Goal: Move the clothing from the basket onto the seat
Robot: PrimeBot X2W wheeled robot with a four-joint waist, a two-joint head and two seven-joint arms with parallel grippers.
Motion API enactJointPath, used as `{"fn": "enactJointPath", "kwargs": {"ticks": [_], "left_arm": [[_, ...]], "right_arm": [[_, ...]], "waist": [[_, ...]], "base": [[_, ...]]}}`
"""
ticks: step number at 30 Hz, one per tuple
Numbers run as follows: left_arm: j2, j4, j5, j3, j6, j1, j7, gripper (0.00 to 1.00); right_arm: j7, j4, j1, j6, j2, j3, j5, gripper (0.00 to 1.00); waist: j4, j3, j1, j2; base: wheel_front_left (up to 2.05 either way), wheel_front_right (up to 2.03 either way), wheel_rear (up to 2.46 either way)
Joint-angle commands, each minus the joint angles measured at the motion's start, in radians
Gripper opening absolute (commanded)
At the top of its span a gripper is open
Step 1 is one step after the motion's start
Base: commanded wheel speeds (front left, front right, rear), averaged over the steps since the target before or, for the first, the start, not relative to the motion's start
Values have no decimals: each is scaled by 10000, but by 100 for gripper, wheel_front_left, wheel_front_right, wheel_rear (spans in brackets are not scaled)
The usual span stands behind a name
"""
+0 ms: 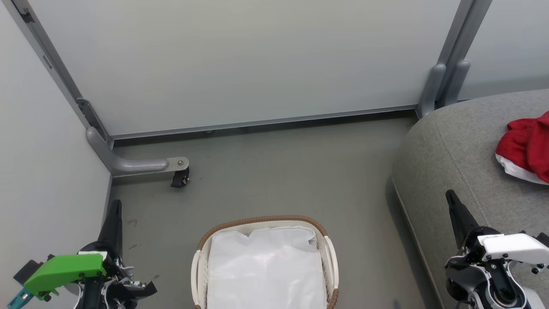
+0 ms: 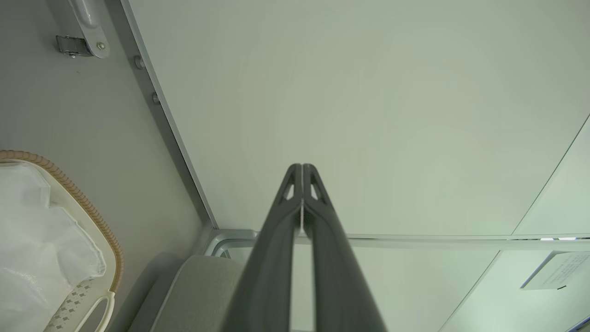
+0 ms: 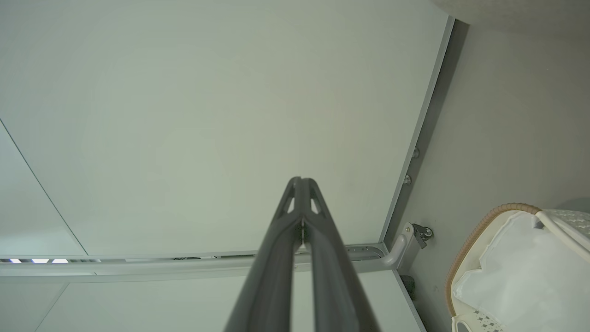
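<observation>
One crumpled red clothing (image 1: 525, 143) heap with a white hem lies on the grey seat (image 1: 454, 146). The basket (image 1: 257, 221) shows its white lining (image 1: 266, 266). Left tool (image 1: 115, 210) and right tool (image 1: 451, 197) are pinched tight, empty.

This looks like a staged test bay in a lab or studio, dressed with a few household props. Plain pale partition panels (image 1: 257, 64) close the space at twelve o'clock and nine o'clock of the head view. They sit in grey metal frames, and the curved foot (image 1: 137, 165) at ten o'clock ends in a small black castor (image 1: 180, 177), as on movable screens. The floor (image 1: 279, 171) is smooth, uniform grey. The domestic pieces are a grey upholstered seat (image 1: 463, 141) at three o'clock and a lined laundry basket (image 1: 266, 220) at six o'clock. A printed paper notice (image 2: 555, 271) is fixed to a panel at four o'clock of the left wrist view.
</observation>
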Motion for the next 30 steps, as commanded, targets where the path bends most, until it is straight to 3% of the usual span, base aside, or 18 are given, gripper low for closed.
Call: {"fn": "enactJointPath", "kwargs": {"ticks": [1, 30], "left_arm": [[66, -4, -33, 23, -36, -94, 34, 0], [66, -6, -32, 21, -36, -94, 32, 0]], "right_arm": [[15, -40, 81, -3, -59, -18, 32, 0], [13, -40, 82, -3, -59, -16, 33, 0]], "waist": [[0, 0, 0, -1], [0, 0, 0, -1]], "base": [[0, 0, 0], [0, 0, 0]]}}
